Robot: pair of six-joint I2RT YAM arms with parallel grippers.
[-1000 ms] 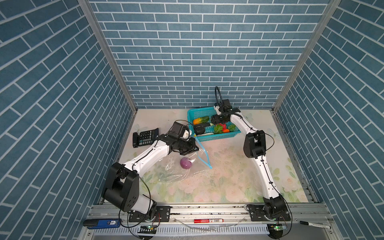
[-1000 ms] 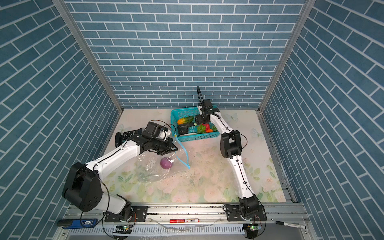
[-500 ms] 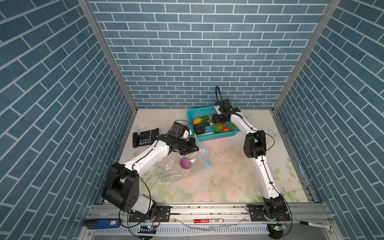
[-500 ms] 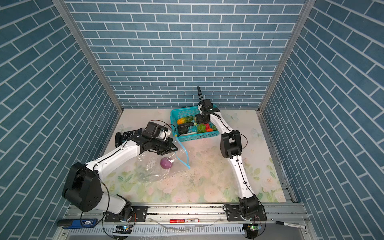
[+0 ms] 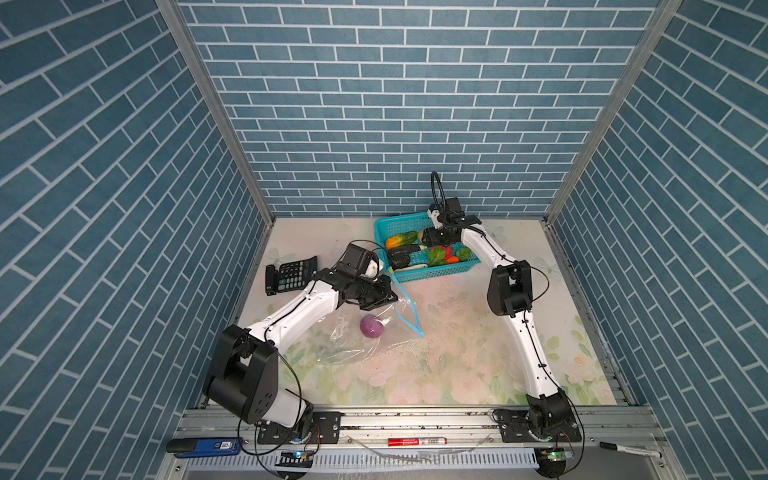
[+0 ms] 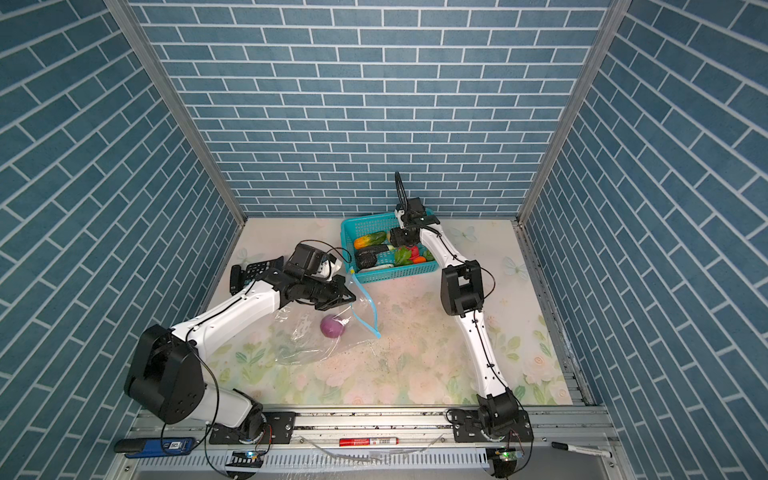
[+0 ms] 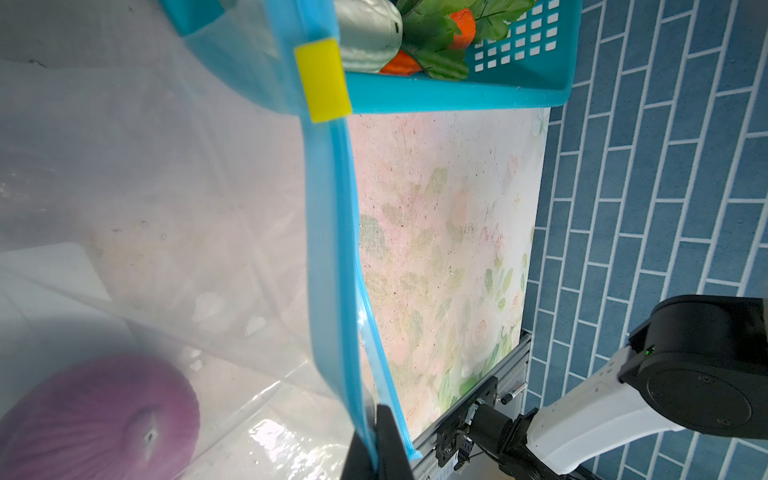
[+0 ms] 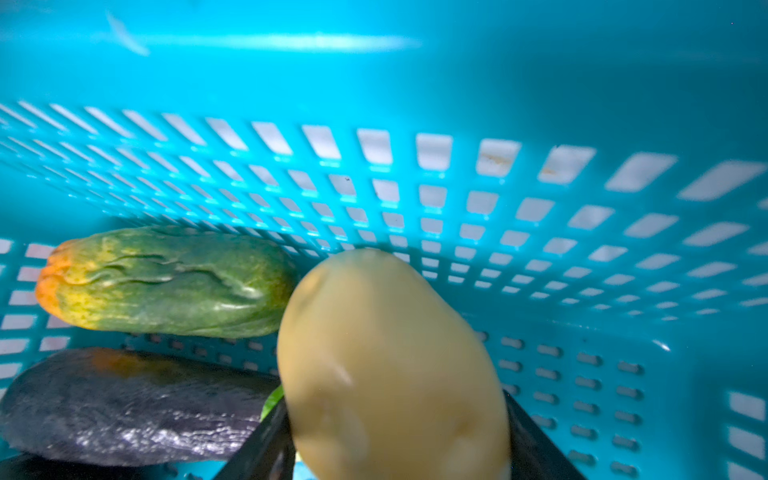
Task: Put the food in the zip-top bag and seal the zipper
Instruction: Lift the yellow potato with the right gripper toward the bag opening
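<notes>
The right hand [image 8: 399, 444] has closed in on the yellow fruit [image 8: 390, 365] (inside the basket [image 8: 540, 208]).

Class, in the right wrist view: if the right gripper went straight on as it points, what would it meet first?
The right gripper has the yellow fruit in its jaws. Beyond that, the mesh wall of the basket likely comes first, though depth is unclear.
</notes>
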